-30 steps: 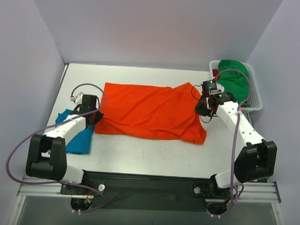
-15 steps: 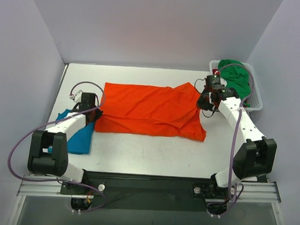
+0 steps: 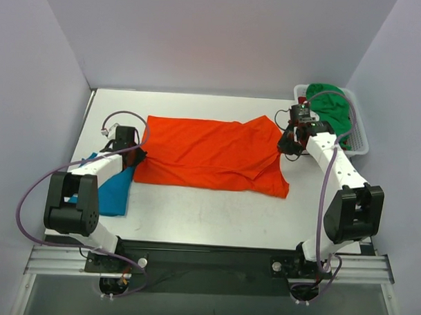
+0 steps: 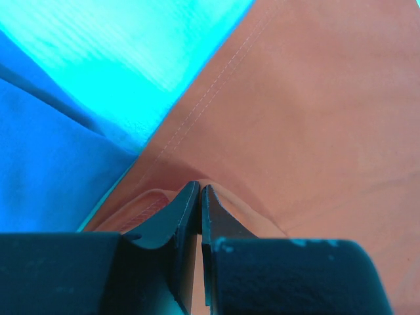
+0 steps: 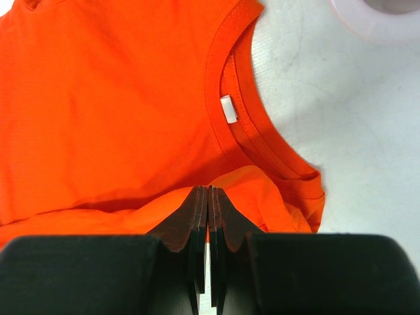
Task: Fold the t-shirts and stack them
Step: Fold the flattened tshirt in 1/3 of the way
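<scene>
Folding step: orange t-shirt (image 3: pixel 210 154) lies spread on the table (image 3: pixel 195 212); left hand (image 3: pixel 136 157) clenched on its hem end, right hand (image 3: pixel 287 146) on its collar end. Next move, by judgement: both ends let go.

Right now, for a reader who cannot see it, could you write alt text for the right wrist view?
The right end effector, shut, pinches a raised fold of the orange t-shirt at the bottom centre. Just beyond lies the shirt's ribbed neckline with a small white label inside, and bare white table shows to the right.
</scene>
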`<state>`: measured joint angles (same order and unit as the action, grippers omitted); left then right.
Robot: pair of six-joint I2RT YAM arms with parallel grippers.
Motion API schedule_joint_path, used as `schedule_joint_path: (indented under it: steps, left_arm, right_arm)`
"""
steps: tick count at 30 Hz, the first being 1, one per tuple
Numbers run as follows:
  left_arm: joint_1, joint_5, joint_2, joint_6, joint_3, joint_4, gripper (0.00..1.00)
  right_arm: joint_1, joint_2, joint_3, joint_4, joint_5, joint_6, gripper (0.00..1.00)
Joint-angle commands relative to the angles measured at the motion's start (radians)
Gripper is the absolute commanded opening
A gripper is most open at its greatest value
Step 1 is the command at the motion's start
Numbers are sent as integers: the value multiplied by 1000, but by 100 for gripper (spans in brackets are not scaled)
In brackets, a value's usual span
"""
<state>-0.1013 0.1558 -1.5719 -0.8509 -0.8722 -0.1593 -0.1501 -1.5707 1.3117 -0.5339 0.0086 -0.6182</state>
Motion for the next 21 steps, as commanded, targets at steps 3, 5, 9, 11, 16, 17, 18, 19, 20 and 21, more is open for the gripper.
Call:
schedule_joint_path:
  steps: [3,5,9,11,16,17,18,19,20,21]
  left_arm:
    - [25,-30,-20,24,-47,49,17]
    - [29,-39,-22,30,-45,52,26]
    - [32,-58,-2,50,-34,67,62]
    - [32,-56,16,52,-13,66,80]
    - [34,-30,110,52,61,52,83]
    - [32,-27,137,49,94,53,84]
    - [32,-24,151,47,110,52,83]
    - [34,-7,164,46,130,52,84]
    - [32,10,176,41,162,53,84]
    - [35,24,188,33,179,56,83]
  right_arm:
    - [23,-49,35,5,-1,18,0]
    - [32,-66,47,9,-36,18,0]
    - [52,-139,83,26,-93,38,17]
    - [63,-166,98,26,-122,44,35]
    - [63,-120,37,32,-119,22,58]
    - [63,-92,23,32,-119,17,59]
    - [61,-77,3,34,-119,11,59]
    - [61,-57,-44,40,-119,2,59]
    - [60,-37,-77,51,-122,-14,59]
    - [58,6,-106,73,-128,-21,60]
